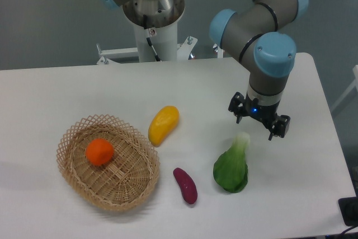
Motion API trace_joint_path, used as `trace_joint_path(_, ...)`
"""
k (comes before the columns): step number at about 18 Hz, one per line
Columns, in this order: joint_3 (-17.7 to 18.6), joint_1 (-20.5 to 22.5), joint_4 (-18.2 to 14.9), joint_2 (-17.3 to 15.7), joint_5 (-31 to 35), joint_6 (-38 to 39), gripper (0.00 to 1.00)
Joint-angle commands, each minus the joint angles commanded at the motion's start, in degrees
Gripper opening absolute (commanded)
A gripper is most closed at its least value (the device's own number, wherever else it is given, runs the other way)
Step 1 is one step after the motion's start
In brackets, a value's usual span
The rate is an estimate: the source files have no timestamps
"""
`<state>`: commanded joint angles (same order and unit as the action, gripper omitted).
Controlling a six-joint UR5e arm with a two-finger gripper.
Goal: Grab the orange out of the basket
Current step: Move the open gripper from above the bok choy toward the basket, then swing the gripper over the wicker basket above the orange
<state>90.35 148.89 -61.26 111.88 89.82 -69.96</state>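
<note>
The orange (99, 151), small, round and bright, lies in the left half of the woven tan basket (134, 186) at the table's front left. My gripper (258, 125) hangs far to the right, above the white table just over the stalk of the green vegetable. Its two dark fingers (237, 109) stand apart with nothing between them, so it is open.
A yellow elongated fruit (163, 124) lies just right of the basket. A purple sweet potato (185, 185) rests in front of it. A green leafy vegetable (231, 166) lies below the gripper. The arm's base column (152, 23) stands at the table's back.
</note>
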Motion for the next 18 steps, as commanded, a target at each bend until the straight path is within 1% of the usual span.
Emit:
trace_joint_path(5, 0.0, -0.53, -0.09, 0.0, 0.0, 0.97, 1.0)
trace_joint_path(8, -0.26, -0.97, -0.09, -0.09, -1.57, 1.06, 1.0)
trace_joint_path(10, -0.44, -2.54, -0.18, -0.26, -2.28, 2.1, 1.0)
trace_joint_path(14, -0.62, -6.93, -0.18, -0.26, -2.46, 11.58, 1.0)
trace_joint_path(18, -0.44, -10.72, -0.18, -0.26, -2.55, 14.68, 1.0)
